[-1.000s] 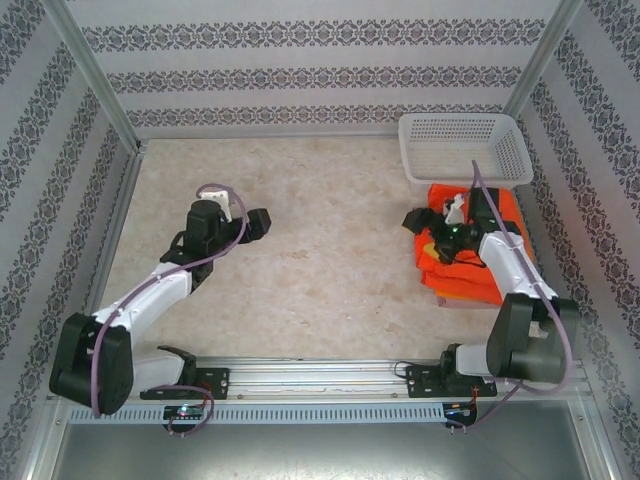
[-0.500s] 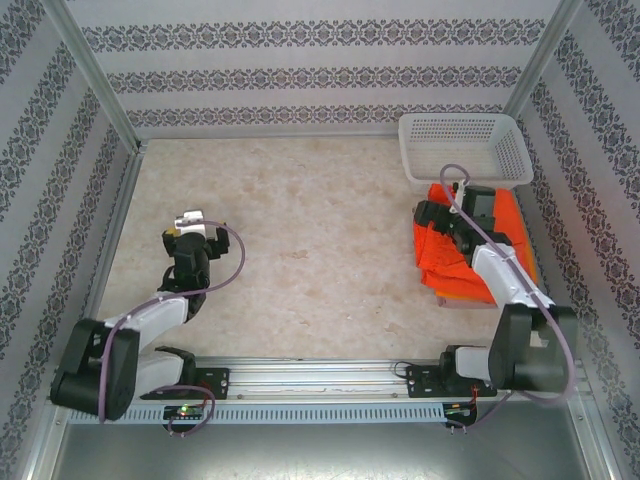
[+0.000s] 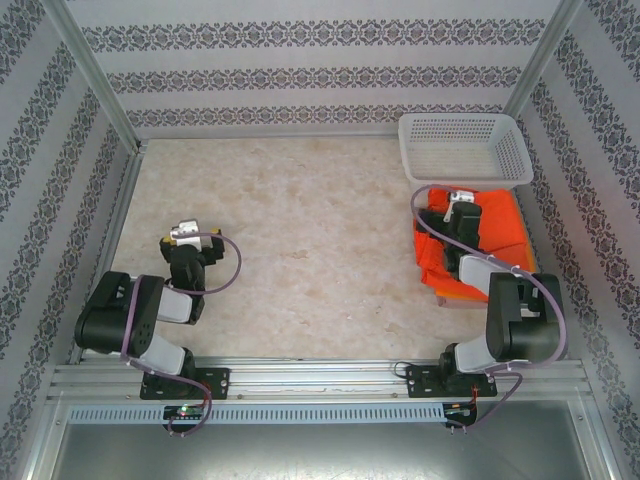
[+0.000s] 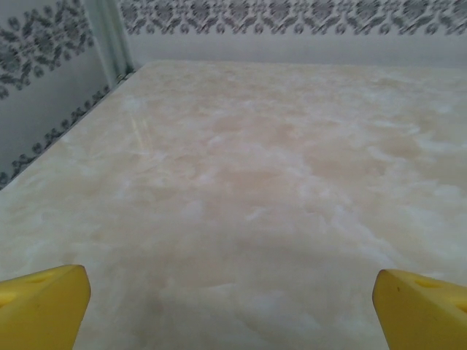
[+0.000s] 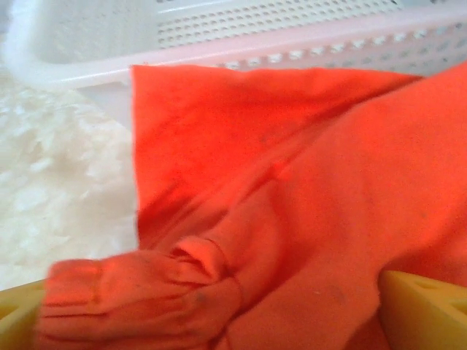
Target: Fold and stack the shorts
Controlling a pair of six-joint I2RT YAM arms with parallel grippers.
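The shorts (image 3: 495, 235) lie in a red-orange pile at the right of the table, just in front of the basket; an orange layer (image 3: 445, 288) peeks out at the near edge. My right gripper (image 3: 453, 213) hangs low over the pile's left part. In the right wrist view the right gripper (image 5: 219, 321) stands open, its yellow fingertips (image 5: 419, 310) far apart, with the shorts (image 5: 314, 182) and a bunched hem (image 5: 146, 292) under and between them. My left gripper (image 3: 192, 242) is drawn back at the left. It is open (image 4: 233, 321) over bare table.
A white mesh basket (image 3: 465, 150) stands at the back right, touching the pile's far edge; its wall (image 5: 306, 44) is right ahead of the right gripper. Patterned walls and metal posts enclose the table (image 3: 310, 240). Both arms are folded close to their bases.
The left arm has drawn back toward its base. The left gripper moved further left over the table. The right gripper slid further over the pile, jaws still wide.
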